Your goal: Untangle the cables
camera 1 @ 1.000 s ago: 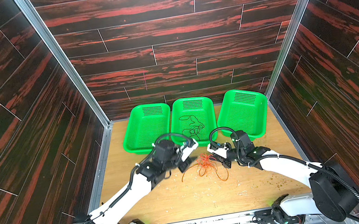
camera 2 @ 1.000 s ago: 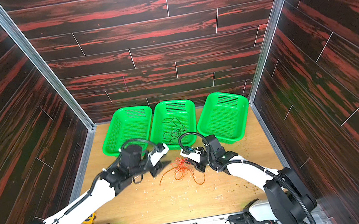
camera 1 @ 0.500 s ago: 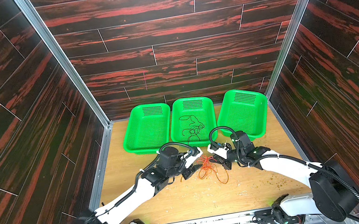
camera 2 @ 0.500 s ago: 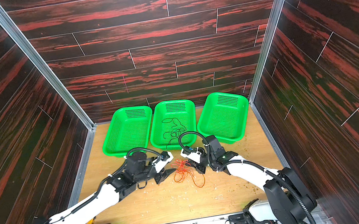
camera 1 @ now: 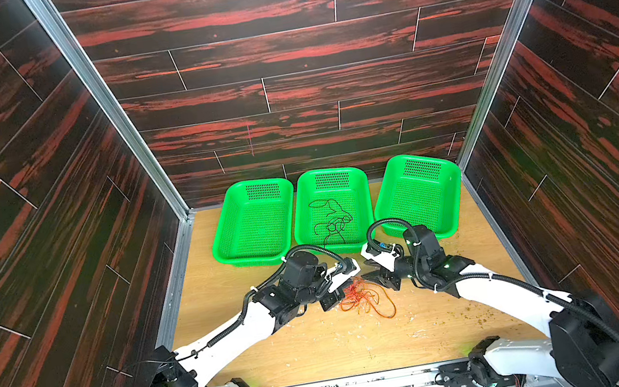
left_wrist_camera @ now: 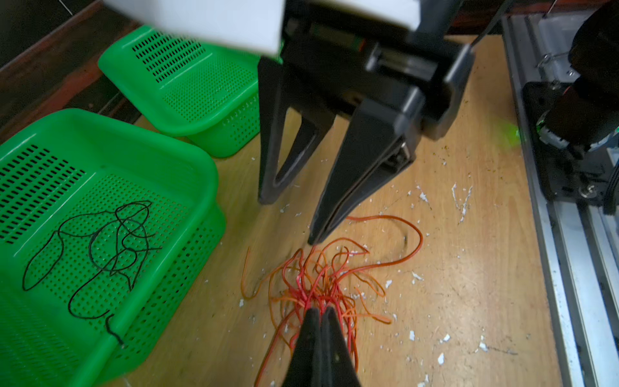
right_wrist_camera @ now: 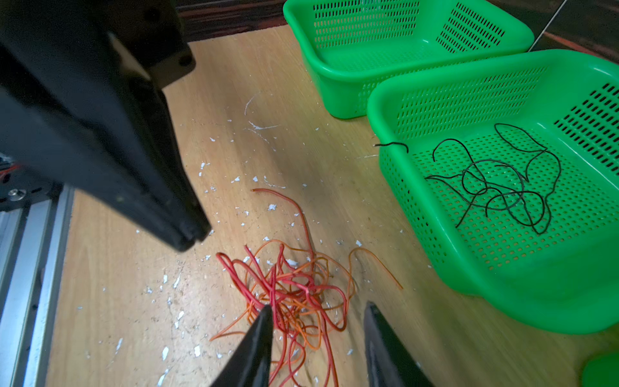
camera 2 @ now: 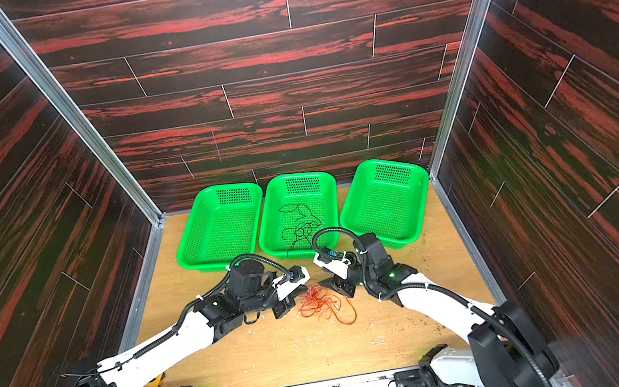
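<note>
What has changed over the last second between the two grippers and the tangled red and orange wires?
The left gripper moved from beside the middle green plastic basket down to the tangle of thin red and orange wires and shut just above it. The right gripper opened beside it. The thin black wire in that basket stayed put.

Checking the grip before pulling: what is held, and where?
Left gripper is shut above the red and orange cables, holding nothing; right gripper, open, holds nothing.

On table (camera 2: 274, 356): red-orange cable tangle (camera 2: 319, 305) between left gripper (camera 2: 290, 306) and right gripper (camera 2: 335, 286); black cable (camera 2: 298, 225) in middle basket (camera 2: 266, 226).
</note>
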Motion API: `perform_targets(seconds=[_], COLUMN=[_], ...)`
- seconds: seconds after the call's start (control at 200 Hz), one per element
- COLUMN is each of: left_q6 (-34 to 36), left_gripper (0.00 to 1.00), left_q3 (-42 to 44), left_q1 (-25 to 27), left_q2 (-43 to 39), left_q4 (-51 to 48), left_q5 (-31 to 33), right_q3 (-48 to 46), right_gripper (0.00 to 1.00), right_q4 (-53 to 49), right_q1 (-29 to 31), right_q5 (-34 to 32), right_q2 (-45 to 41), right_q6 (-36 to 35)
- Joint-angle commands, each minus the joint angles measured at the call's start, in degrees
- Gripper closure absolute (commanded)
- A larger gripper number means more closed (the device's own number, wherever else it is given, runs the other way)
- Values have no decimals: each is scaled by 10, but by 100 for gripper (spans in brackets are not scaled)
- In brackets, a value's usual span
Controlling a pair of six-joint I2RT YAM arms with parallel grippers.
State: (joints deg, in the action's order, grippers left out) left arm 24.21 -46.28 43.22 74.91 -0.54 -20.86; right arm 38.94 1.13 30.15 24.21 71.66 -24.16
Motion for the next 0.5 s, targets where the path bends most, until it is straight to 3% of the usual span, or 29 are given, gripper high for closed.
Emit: perform_targets(seconds=[0.0,0.14,0.245,0.316,0.401,0.496], left_q6=[-7,-33,-61,-89,-85,-61], left_gripper=[100,88,82,71,64,61], left_q3=[-24,1,20,36,44,19], left_q1=[0,0,0,0,0,1], left_q2=[-13,-12,-4,1,27,66], left_q4=[-54,-74,-43,17,83,71], left_q5=[34,60,58,45,29,10], right_q3=[14,43,53,56,48,34], right_gripper=[55,55,55,55,55,53], right_q4=[-48,-73,-70,-70,-62,-59], right_q1=[1,5,14,14,14,11], right_q5=[-6,-14,-8,-19,-31,-38], right_q2=[6,57,85,97,93,79], right_q6=[-15,1,-7,-5,-1,7])
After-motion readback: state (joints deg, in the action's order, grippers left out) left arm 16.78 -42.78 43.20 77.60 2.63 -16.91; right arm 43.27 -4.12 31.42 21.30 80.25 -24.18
